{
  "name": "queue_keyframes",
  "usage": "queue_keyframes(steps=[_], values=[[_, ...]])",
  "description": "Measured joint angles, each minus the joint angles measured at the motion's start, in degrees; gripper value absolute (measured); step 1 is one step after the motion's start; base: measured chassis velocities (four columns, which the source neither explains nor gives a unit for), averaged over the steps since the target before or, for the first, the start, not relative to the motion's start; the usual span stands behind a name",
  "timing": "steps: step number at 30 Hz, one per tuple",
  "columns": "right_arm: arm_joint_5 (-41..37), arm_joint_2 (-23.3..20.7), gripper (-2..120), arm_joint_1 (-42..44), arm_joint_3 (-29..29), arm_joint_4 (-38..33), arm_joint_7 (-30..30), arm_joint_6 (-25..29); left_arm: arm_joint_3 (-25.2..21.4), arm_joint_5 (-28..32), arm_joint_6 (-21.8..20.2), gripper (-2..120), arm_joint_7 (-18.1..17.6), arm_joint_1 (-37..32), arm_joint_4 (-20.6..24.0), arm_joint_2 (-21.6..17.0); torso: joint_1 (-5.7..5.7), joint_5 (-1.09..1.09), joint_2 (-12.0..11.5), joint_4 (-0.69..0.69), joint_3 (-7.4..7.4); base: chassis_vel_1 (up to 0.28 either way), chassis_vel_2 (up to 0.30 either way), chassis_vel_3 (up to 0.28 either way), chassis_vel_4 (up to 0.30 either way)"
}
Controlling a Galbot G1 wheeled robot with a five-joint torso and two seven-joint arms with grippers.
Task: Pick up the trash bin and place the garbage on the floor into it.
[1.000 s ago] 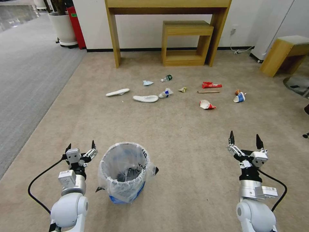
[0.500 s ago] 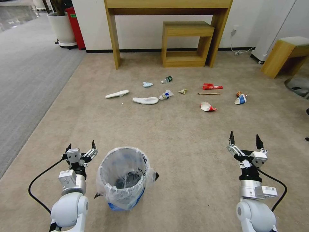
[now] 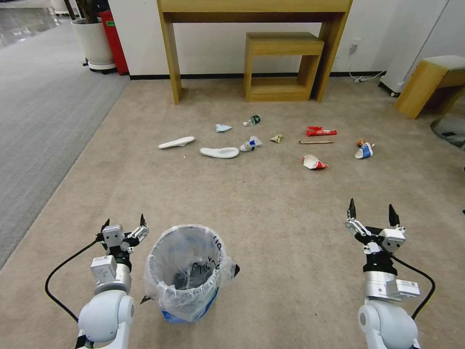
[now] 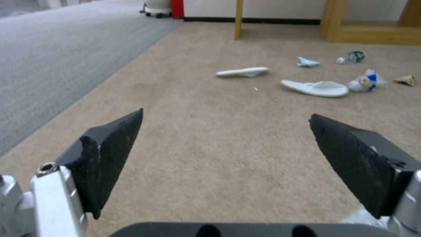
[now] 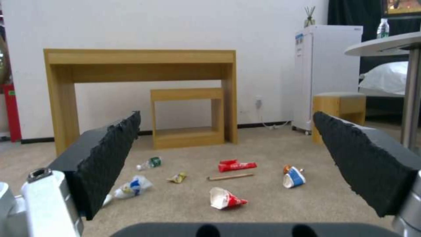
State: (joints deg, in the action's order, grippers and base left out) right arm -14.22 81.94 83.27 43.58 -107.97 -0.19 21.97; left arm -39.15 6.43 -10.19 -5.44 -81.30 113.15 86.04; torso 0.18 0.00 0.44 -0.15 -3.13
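The trash bin (image 3: pixel 186 271), lined with a crinkly white bag, stands upright on the beige floor (image 3: pixel 271 213) close in front of me. My left gripper (image 3: pixel 124 222) (image 4: pixel 226 118) hangs open just to its left, not touching it. To the right, my right gripper (image 3: pixel 371 207) (image 5: pixel 226 113) is open over bare carpet. The garbage lies farther ahead: two white slippers (image 3: pixel 177 142) (image 3: pixel 219 152), a blue mask (image 3: pixel 222 128), a bottle (image 3: pixel 252 119), a wrapper (image 3: pixel 250 144), a red packet (image 3: pixel 320 131), a stick (image 3: pixel 316 142), a red-white cup (image 3: pixel 314 162) and a blue-white cup (image 3: pixel 364 150).
A wooden desk (image 3: pixel 254 7) with a small stool (image 3: pixel 283 65) under it stands against the far wall. Another wooden stool (image 3: pixel 426 85) is at the far right. Grey ribbed carpet (image 3: pixel 43 126) runs along the left, with a white planter (image 3: pixel 94 43) at its far end.
The whole picture has slid slightly down as the camera moved; bin and litter sit a little lower in view. Both arms hold the same pose with open fingers.
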Motion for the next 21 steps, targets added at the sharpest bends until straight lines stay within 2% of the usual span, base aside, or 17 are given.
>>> queue_keyframes(steps=[8, 13, 21], values=[[0.28, -2.11, 100, 2.0, 0.02, -0.78, 0.8, 0.2, 5.19, 5.18, -1.94, 100, -3.57, -0.24, 1.06, -1.28, 0.0, 0.0, 0.0, 0.0, 0.0, 0.0, 0.0, 0.0, 0.0], [0.69, -2.45, 100, 2.84, 0.01, -1.37, 1.3, 0.23, 7.05, 5.98, -2.96, 100, -5.27, -0.23, 1.14, -1.73, 0.0, 0.0, 0.0, 0.0, 0.0, 0.0, 0.0, 0.0, 0.0], [0.78, -2.77, 100, 3.88, 0.14, -2.23, 1.65, 0.19, 10.69, 8.01, -6.24, 100, -10.2, -0.13, -1.1, -3.08, 0.0, 0.0, 0.0, 0.01, 0.0, 0.0, 0.0, 0.0, 0.0]])
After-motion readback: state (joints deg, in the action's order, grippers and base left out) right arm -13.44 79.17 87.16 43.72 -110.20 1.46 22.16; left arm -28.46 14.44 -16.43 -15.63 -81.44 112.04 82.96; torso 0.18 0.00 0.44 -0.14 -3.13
